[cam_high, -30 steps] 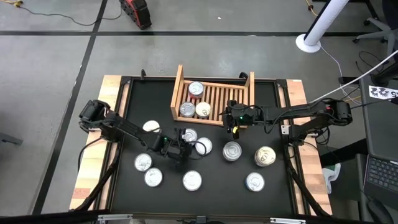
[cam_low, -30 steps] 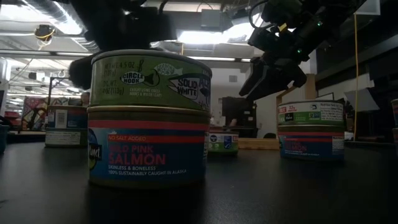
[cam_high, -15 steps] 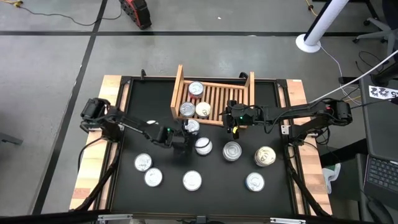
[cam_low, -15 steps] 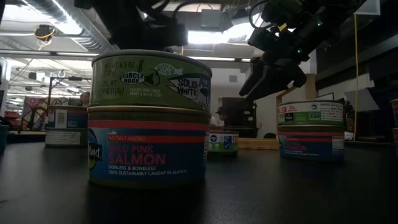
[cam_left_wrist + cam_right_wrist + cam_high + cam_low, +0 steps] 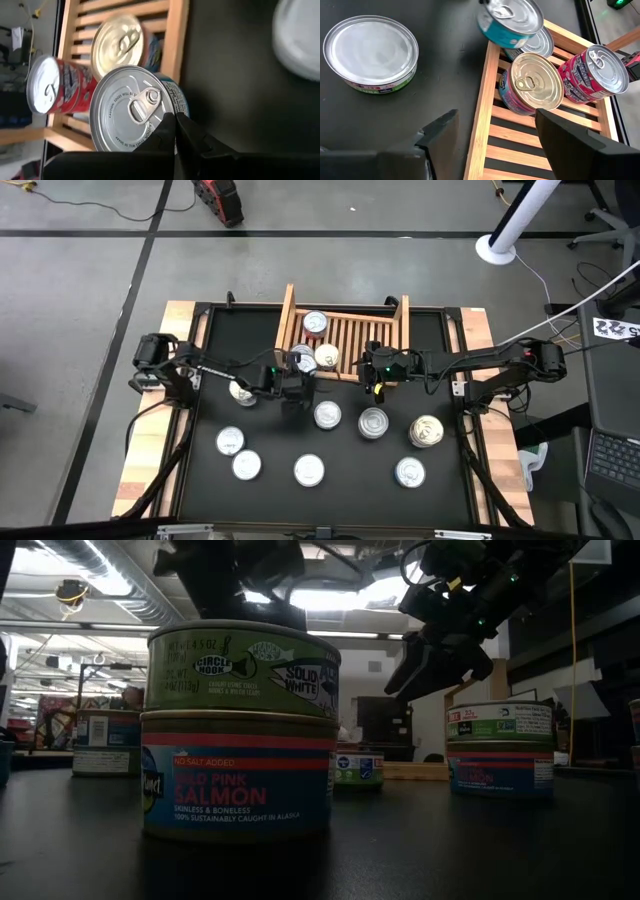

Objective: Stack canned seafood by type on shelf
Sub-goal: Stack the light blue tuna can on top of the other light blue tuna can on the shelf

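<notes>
Floor (image 5: 80,300): grey concrete crossed by dark tape lines, with a red and black device (image 5: 219,199) lying at the far edge, a white post (image 5: 513,220) on a round base at the far right, and white cables trailing from it. Table (image 5: 190,330): black top framed by light wooden boards, with a laptop (image 5: 612,460) on a dark stand off its right side. Room beyond the table: ceiling with bright light panels (image 5: 320,600) and silver ducts (image 5: 110,570), shelves of clutter (image 5: 50,715) at one side, a pale wall behind.
</notes>
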Robot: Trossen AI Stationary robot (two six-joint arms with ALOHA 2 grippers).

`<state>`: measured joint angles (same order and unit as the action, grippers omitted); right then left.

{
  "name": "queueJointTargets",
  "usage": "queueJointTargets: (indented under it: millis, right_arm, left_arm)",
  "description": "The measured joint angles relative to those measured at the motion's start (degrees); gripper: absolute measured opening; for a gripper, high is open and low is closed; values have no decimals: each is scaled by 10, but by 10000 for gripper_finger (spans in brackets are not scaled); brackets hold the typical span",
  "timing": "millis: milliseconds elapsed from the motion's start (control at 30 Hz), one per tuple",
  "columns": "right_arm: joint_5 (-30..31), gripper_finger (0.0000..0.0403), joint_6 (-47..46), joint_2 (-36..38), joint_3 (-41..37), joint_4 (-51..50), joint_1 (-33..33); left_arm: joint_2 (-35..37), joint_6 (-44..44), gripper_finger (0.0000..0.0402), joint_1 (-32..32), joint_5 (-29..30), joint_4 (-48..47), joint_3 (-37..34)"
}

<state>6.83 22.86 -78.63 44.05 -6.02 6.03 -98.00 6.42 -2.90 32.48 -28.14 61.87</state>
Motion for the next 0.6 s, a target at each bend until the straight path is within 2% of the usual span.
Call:
queueJointTargets:
  millis: [600]
  right_arm:
    - [0, 262, 0, 0, 0, 0, 0]
  left_arm:
    - [0, 34, 0, 85, -4, 3, 0]
